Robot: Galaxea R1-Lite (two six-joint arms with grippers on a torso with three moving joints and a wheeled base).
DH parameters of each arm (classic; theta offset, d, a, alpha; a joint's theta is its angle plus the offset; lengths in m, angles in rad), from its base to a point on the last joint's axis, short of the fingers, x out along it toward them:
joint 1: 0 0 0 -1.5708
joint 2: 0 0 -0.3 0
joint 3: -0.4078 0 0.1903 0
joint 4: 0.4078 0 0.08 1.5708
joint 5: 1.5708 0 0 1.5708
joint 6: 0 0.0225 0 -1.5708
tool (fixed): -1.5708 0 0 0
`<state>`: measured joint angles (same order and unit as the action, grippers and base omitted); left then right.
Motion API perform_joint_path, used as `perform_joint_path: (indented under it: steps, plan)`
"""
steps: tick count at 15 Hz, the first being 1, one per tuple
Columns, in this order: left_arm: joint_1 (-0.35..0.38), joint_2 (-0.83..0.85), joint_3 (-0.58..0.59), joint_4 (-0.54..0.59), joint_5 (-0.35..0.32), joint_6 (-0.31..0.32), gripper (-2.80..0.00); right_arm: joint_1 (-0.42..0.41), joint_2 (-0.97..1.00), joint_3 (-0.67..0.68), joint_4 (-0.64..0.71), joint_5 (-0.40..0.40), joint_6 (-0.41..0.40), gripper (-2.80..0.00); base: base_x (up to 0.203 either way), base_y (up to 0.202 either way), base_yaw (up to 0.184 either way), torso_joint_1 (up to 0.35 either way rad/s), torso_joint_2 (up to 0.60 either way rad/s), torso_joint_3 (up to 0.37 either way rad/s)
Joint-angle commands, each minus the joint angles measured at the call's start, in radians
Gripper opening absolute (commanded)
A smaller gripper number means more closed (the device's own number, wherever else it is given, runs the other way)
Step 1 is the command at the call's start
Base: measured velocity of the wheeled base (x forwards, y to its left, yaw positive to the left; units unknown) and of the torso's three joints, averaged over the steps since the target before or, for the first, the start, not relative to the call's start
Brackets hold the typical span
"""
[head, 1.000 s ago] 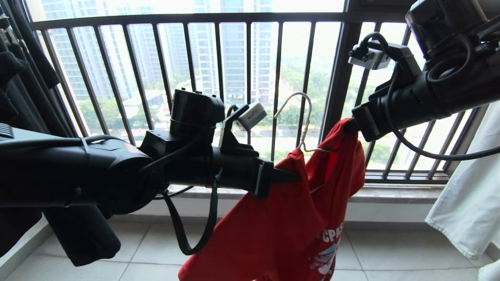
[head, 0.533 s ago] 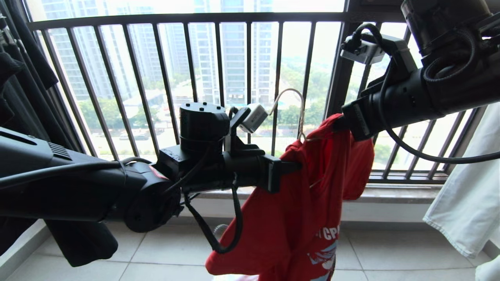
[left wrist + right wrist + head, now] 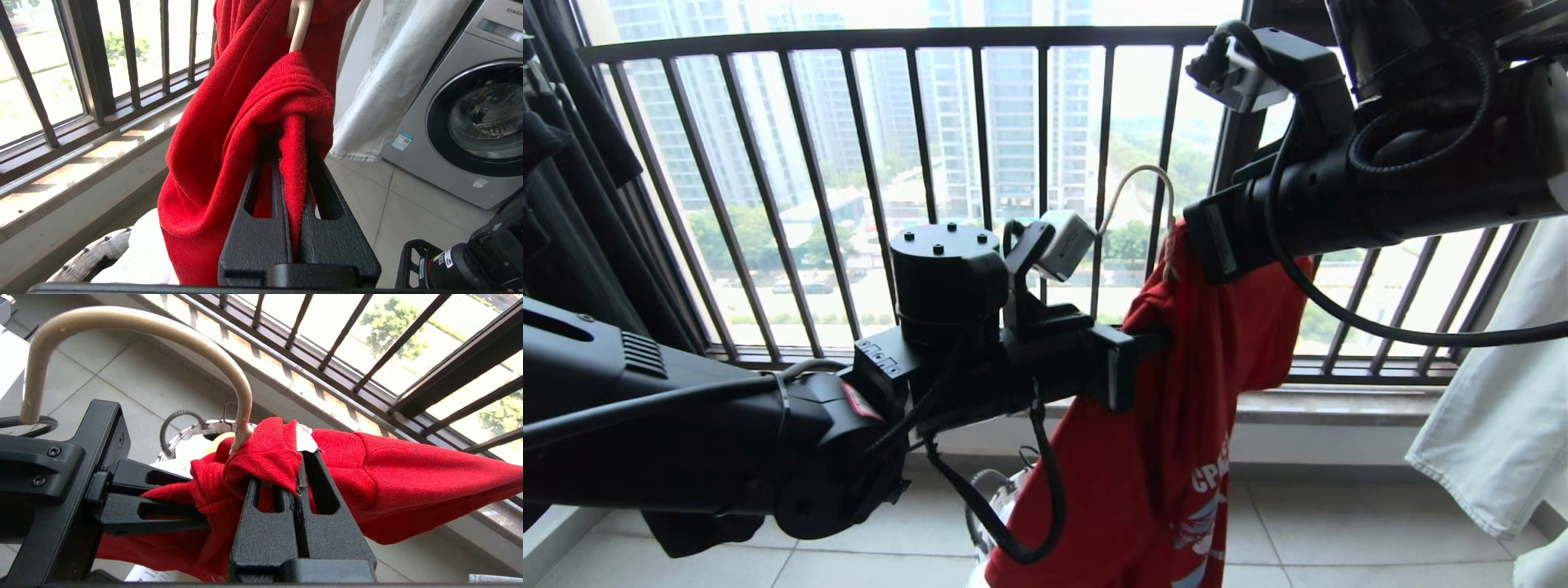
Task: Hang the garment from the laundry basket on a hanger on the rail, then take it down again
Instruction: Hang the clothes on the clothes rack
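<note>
- Two grippers hold one red T-shirt (image 3: 1184,425) in mid-air in front of the dark barred window railing (image 3: 980,163), above the tiled floor (image 3: 1339,531).
- Left gripper (image 3: 295,163): its fingers (image 3: 253,228) are pressed nearly together on a fold of the red cloth, which runs down between them and bulges over their tips. In the head view it reaches in from the left and meets the shirt at its left edge.
- Right gripper (image 3: 296,473): its fingers (image 3: 261,531) are likewise closed tight, pinching the shirt's collar area just beside a white label (image 3: 306,441). It comes in from the upper right and grips the shirt's top.
- Pale wire hanger (image 3: 1147,184): its hook rises out of the shirt's top, just beside the right gripper's tips; the neck goes into the cloth.
- The shirt hangs down from both grips, its white lettering and blue-white graphic showing low on the right side.
- White mesh laundry basket (image 3: 192,430) stands on the floor below the shirt, near the window sill.
- Pale garment (image 3: 1494,392) hangs at the right; a washing machine (image 3: 470,110) stands beyond it.
</note>
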<state>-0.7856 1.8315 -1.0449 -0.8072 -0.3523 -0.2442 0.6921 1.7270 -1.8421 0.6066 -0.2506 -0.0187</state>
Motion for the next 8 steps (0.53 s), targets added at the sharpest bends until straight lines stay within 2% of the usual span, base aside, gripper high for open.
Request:
perform_joint_path:
  steps: [1, 4, 5, 8]
  plan:
    - [-0.006, 0.01, 0.004, -0.078, 0.035, -0.001, -2.8, 0.022, 0.012, -0.002, 0.003, -0.048, 0.0, -2.8, 0.0, 0.0, 0.0, 0.0, 0.0, 0.0]
    - [-0.012, 0.041, 0.008, -0.159, 0.105, 0.006, -2.8, 0.021, 0.014, -0.026, -0.005, -0.125, -0.001, -2.8, 0.0, 0.0, 0.0, 0.0, 0.0, 0.0]
    - [-0.016, 0.051, 0.003, -0.188, 0.131, 0.005, -2.8, 0.021, 0.01, -0.026, -0.004, -0.127, -0.001, -2.8, 0.0, 0.0, 0.0, 0.0, 0.0, 0.0]
    - [-0.018, 0.066, 0.003, -0.215, 0.139, 0.006, -2.8, 0.023, 0.011, -0.037, -0.004, -0.127, -0.001, -2.8, 0.0, 0.0, 0.0, 0.0, 0.0, 0.0]
